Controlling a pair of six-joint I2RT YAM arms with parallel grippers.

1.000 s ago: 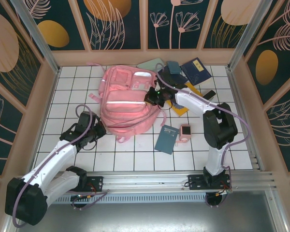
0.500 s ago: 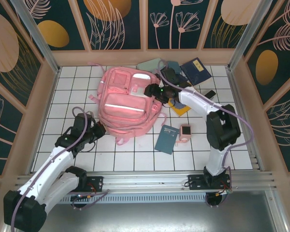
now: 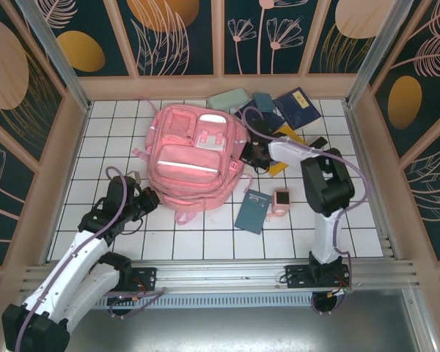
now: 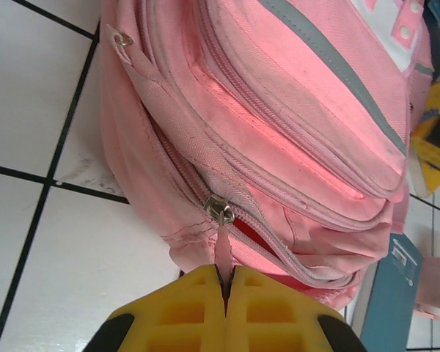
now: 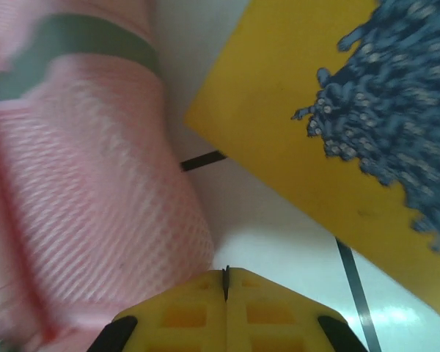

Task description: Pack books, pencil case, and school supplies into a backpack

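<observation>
The left gripper (image 4: 225, 275) has its yellow fingers pressed together on the pink zip pull (image 4: 221, 246) of the backpack (image 4: 293, 125). The strap runs straight from the metal slider into the seam between the fingers, and beside the slider the zip gapes a little, dark red inside. In the top view this gripper (image 3: 148, 196) sits at the backpack's near-left corner.

The right gripper (image 5: 225, 275) is closed with nothing seen between its fingers. It hangs low over the white tile between the backpack's mesh side and the yellow book (image 5: 337, 147), which has a blue cartoon print. From above it (image 3: 251, 155) is at the backpack's right edge.

The backpack (image 3: 194, 158) lies flat, front pockets up, in the middle of the floor — one only. Four books can be made out: the yellow one partly under the right arm, a navy book (image 3: 299, 108) at the far right, another navy one under the teal pad, and a teal book (image 3: 252, 211) near and right of the backpack. Its small white label (image 4: 400, 255) is too small to read.

There is one mint pencil case (image 3: 228, 98) at the far edge, with one teal pad (image 3: 264, 102) beside it, one black bar (image 3: 317, 143), and one pink cube (image 3: 281, 200) just beside the teal book.

The table (image 3: 95, 147) is white tile with dark grid lines — the walls (image 3: 180, 37) are dark teal panels with painted plants and orange ovals, and a metal rail (image 3: 220, 275) runs along the near edge.
</observation>
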